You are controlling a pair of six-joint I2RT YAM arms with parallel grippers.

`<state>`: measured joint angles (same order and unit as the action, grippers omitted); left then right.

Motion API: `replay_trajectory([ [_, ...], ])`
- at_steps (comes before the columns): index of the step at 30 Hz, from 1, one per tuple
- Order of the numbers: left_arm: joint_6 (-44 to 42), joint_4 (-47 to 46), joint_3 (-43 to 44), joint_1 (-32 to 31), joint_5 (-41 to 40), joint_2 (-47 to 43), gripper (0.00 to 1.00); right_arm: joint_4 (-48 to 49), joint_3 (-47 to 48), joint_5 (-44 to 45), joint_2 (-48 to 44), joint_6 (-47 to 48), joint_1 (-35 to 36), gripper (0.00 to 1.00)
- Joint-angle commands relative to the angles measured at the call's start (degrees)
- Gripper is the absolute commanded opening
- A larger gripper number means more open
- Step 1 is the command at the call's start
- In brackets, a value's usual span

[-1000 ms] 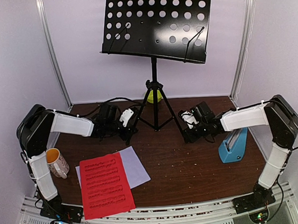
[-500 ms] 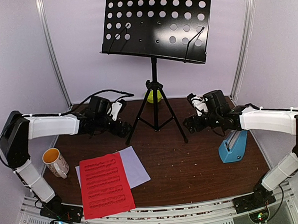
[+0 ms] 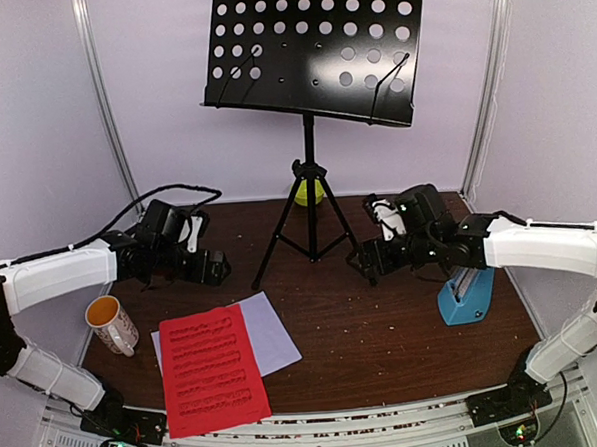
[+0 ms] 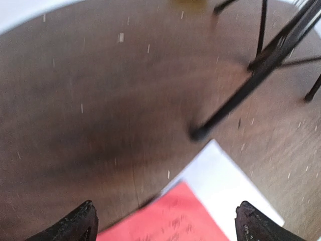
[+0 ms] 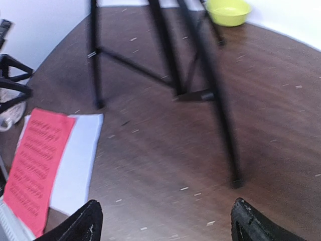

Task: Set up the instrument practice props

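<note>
L fingers (image 4: 80, 225) + R fingers (image 5: 86, 222) wide open, empty; black perforated-metal music stand (image 3: 314, 47) upright btwn arms; red printed sheet (image 3: 211, 368) overlaps white paper sheet (image 3: 276, 330).

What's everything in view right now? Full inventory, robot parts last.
music stand: 1, black perforated, on its tripod at the far middle of the table
red sheet: 1, red, flat at near left, lying over the white sheet
white sheet: 1, white, partly under the red sheet
metronome: 1, blue, right side of the table
mug: 1, white patterned, left edge
bowl: 1, yellow-green, far edge behind the tripod
table: 1, dark brown
left arm, right arm: 2, white and black
left fingers: black, open, empty
right fingers: black, open, empty
</note>
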<state>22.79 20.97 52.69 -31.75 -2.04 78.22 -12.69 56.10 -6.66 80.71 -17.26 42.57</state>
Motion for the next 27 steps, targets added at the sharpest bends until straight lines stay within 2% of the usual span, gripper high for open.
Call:
replay_trajectory([
  [1,6.3,7.9,-4.3,0.6,3.6,-3.5,0.98,-2.6,2.9,-2.3,2.0,-6.7,5.8,0.89],
  [6,11.5,6.6,-12.7,0.6,7.6,-9.2,0.98,-8.9,8.3,-7.7,7.8,-10.0,10.6,0.87],
  [11,14.4,6.9,-18.7,0.6,7.3,-14.4,0.98,-11.9,13.3,-17.7,13.3,-13.2,13.4,0.86],
  [19,19.4,4.7,-25.5,0.6,6.4,-16.3,0.98,-5.1,14.3,-29.5,21.5,-21.5,15.7,0.85],
  [27,28.1,-6.2,-33.0,-2.5,9.1,-16.1,0.98,-1.0,14.3,-33.5,27.4,-25.1,17.7,0.84],
])
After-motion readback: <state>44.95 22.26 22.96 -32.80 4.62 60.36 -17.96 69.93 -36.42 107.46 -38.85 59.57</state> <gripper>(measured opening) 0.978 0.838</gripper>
